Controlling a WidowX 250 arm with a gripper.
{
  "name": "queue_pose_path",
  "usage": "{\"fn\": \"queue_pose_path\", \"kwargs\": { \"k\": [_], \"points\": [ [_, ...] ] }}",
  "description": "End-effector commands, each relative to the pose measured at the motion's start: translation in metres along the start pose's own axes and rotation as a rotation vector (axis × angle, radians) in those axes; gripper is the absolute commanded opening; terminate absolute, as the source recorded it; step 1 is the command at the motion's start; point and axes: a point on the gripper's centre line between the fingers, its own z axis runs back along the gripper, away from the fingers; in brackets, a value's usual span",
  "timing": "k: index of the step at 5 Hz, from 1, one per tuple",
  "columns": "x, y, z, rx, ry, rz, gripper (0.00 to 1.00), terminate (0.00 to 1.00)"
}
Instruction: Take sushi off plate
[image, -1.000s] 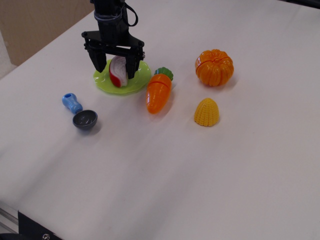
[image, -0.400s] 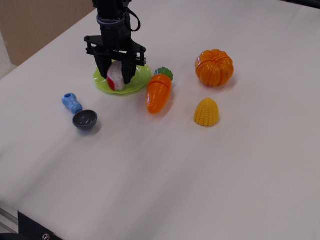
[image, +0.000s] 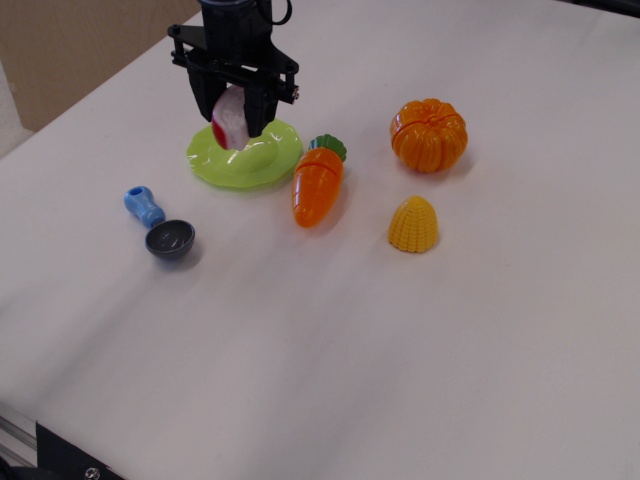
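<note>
The black gripper (image: 232, 118) hangs over the lime-green plate (image: 262, 165) at the back left of the table. Its two fingers are shut on the sushi (image: 233, 118), a white bumpy piece with a red strip on its left side. The sushi is held upright and lifted a little above the plate, which shows bare beneath it.
An orange toy carrot (image: 317, 184) lies just right of the plate. An orange pumpkin (image: 428, 134) and a yellow corn piece (image: 413, 224) sit further right. A blue-handled dark grey scoop (image: 162, 227) lies in front left of the plate.
The fingers closed on the sushi, then the gripper rose with it, so the sushi has come up off the plate.
</note>
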Motion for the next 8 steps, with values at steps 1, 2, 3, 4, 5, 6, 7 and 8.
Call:
{"fn": "queue_pose_path", "kwargs": {
  "k": [1, 2, 3, 4, 5, 6, 7, 8],
  "points": [
    [-0.039, -0.044, 0.033, -0.028, -0.089, -0.126, 0.00, 0.00],
    [-0.059, -0.079, 0.034, -0.069, -0.100, -0.250, 0.00, 0.00],
    [-0.077, -0.115, 0.024, -0.135, -0.076, -0.369, 0.00, 0.00],
    [-0.090, -0.139, 0.003, -0.216, -0.034, -0.448, 0.00, 0.00],
    [-0.100, -0.155, -0.007, -0.207, 0.002, -0.502, 0.00, 0.00],
    [-0.103, -0.157, -0.011, -0.209, 0.015, -0.516, 0.00, 0.00],
    [-0.104, -0.155, 0.002, -0.181, 0.003, -0.535, 1.00, 0.00],
    [-0.104, -0.152, 0.013, -0.179, -0.015, -0.534, 1.00, 0.00]
  ]
}}
